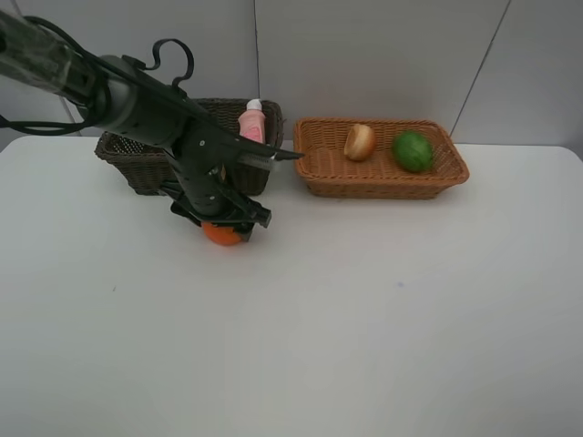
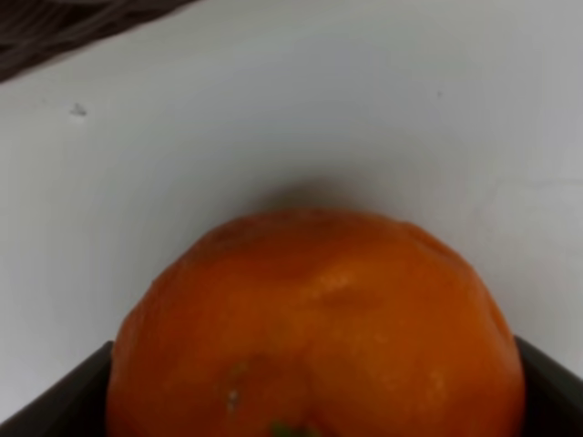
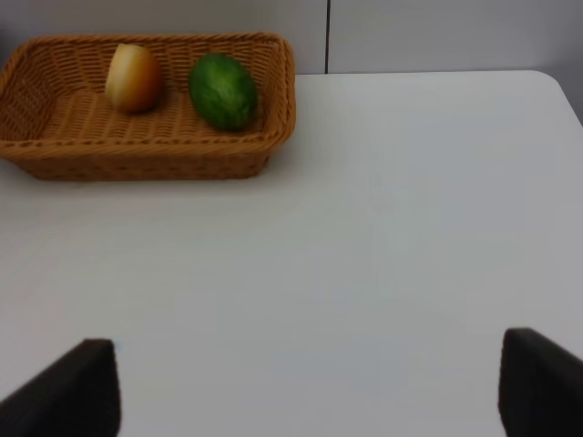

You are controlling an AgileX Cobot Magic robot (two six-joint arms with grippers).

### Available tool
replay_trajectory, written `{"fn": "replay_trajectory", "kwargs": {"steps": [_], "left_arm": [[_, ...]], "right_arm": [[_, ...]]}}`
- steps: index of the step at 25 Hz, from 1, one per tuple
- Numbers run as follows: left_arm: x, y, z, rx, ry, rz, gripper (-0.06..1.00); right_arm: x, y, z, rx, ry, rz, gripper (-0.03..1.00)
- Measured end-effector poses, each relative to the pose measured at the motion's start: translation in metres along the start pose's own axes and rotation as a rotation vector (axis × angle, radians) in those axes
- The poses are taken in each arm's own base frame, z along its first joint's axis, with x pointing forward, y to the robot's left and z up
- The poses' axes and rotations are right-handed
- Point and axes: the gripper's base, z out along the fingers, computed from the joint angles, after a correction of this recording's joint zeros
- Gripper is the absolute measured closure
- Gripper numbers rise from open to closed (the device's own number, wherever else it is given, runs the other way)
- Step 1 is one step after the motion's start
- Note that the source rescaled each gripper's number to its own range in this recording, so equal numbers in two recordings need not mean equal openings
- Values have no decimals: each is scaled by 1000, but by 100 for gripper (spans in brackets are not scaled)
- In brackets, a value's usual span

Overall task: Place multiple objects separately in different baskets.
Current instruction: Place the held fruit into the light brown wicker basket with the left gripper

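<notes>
No readable text anywhere — no labels, brands, numbers.

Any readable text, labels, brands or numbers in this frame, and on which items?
None can be read.
pink bottle in the dark basket: its front is plain pink at this size, any label too small to tell.
mandarin, peach-like fruit, lime, tan basket, table: no markings.
</notes>
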Motion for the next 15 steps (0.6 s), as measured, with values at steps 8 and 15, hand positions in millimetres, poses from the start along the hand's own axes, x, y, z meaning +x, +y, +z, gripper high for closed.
{"fn": "replay_trajectory", "kwargs": {"steps": [8,15], "left_arm": [[1,-1,0,-1,3,7,1],[2,-12,-9,2,1,35,1]], "right_arm": [[0,0,0,0,0,0,13],[0,0,0,0,0,0,13]]}}
